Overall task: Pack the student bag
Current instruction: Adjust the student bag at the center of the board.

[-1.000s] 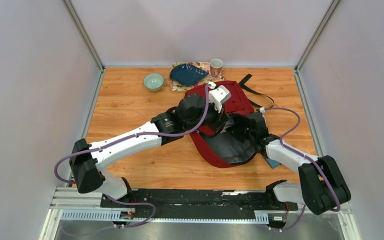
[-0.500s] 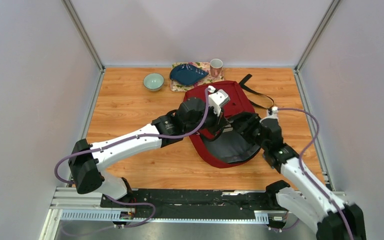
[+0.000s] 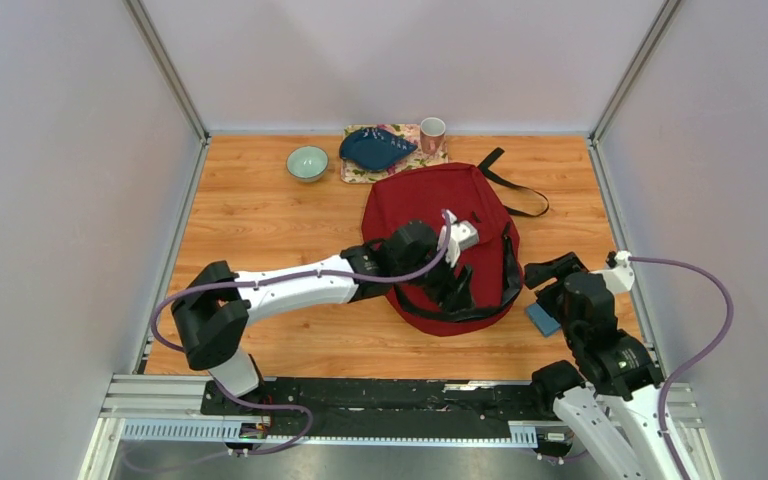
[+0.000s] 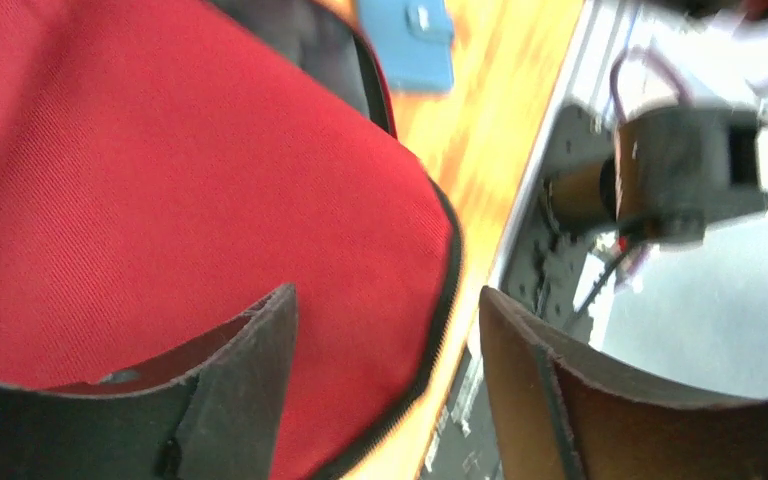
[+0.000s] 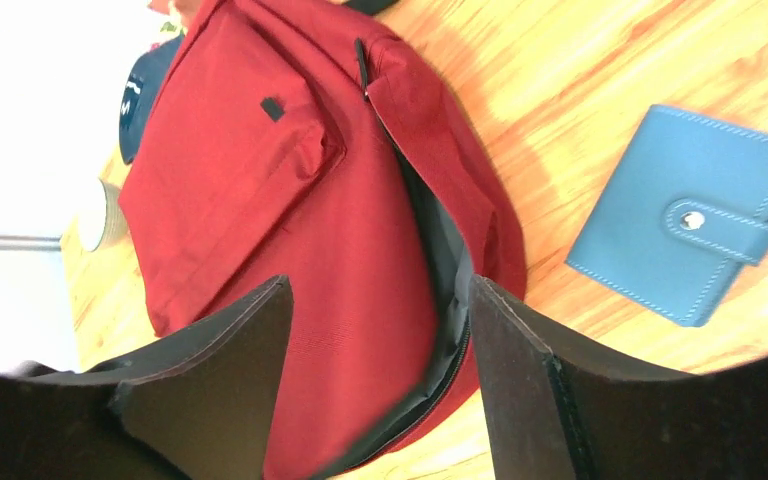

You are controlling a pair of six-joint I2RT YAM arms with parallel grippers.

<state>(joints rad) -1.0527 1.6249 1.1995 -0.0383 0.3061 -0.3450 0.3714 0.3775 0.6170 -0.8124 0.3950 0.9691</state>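
Observation:
The student bag is a dark red backpack lying flat on the wooden table, its black zipper edge along the near side. My left gripper hovers over the bag's near end, open with nothing between its fingers; in the left wrist view it spans the red fabric and zipper trim. My right gripper stands open to the right of the bag, apart from it. In the right wrist view it looks onto the bag and a blue wallet.
The blue wallet lies on the table right of the bag, below my right gripper. At the back stand a teal bowl, a dark blue cap on a floral mat and a pink cup. A black strap trails right.
Both grippers opened and let go of the bag's mouth, which dropped shut. The right arm drew back to the right and near side; the left gripper shifted toward the bag's near end.

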